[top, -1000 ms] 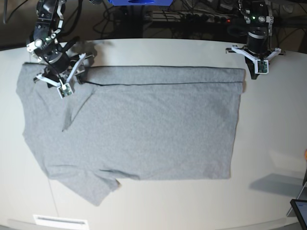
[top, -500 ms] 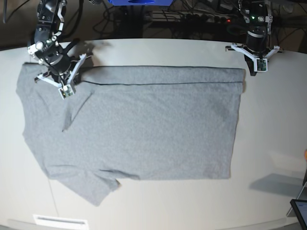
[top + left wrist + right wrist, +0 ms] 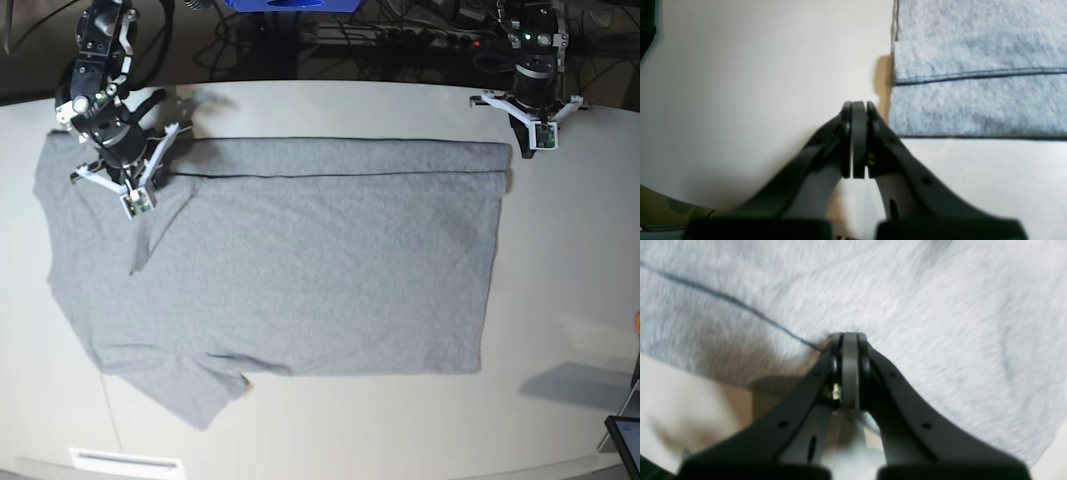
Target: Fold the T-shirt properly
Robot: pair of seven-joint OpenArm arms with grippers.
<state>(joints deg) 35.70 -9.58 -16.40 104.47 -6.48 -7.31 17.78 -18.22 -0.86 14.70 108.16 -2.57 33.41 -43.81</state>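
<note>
The grey T-shirt (image 3: 300,260) lies flat on the white table (image 3: 570,260), plain side up. Its far edge is folded over into a narrow strip (image 3: 340,157), and one sleeve (image 3: 185,385) points to the near left. My right gripper (image 3: 140,170) hovers over the shirt's far left part, by the end of the strip. Its jaws are shut, and in the right wrist view no cloth shows between the fingertips (image 3: 849,338) above the shirt (image 3: 940,323). My left gripper (image 3: 528,128) is shut and empty just off the shirt's far right corner (image 3: 973,100), with its fingertips (image 3: 858,105) over bare table.
Cables and a power strip (image 3: 400,38) run behind the table's far edge, beside a blue object (image 3: 290,5). A dark device (image 3: 625,440) sits at the near right corner. A white label (image 3: 125,462) lies at the front edge.
My right gripper has closed its jaws and shifted slightly over the shirt's far left. The left arm has barely moved. The shirt lies as before.
</note>
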